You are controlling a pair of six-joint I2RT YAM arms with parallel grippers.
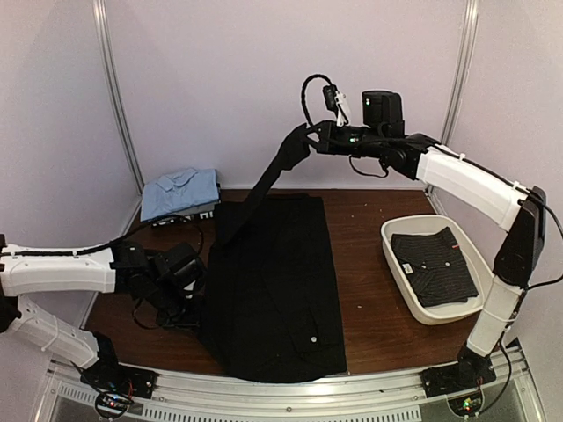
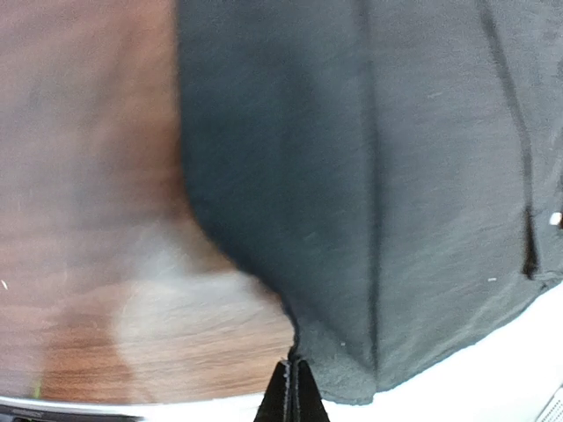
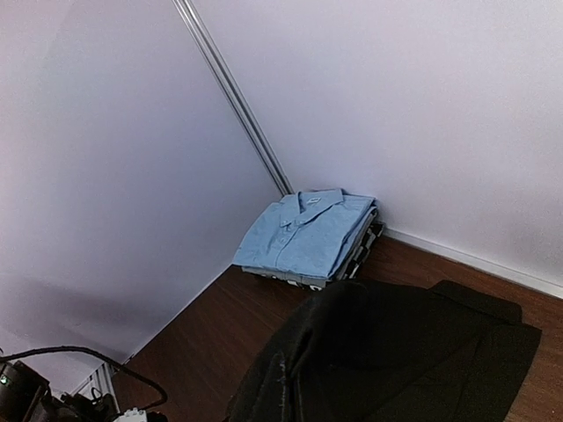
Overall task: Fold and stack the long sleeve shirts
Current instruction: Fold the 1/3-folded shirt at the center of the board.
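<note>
item: plain black cloth long sleeve shirt with small white buttons.
location: the body lies flat on the brown wooden surface, just right of the left tool and below the raised right tool.
axis: runs near to far, collar end seemingly farthest.
grips: one sleeve rises taut to the right tool, which pinches its end. the left tool is closed thin on the side edge.
handling: likely light and limp, draping freely. best gripped at seams, cuffs or hem corners.

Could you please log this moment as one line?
left pincer shut on black shirt edge | right pincer shut on sleeve, lifted
</note>
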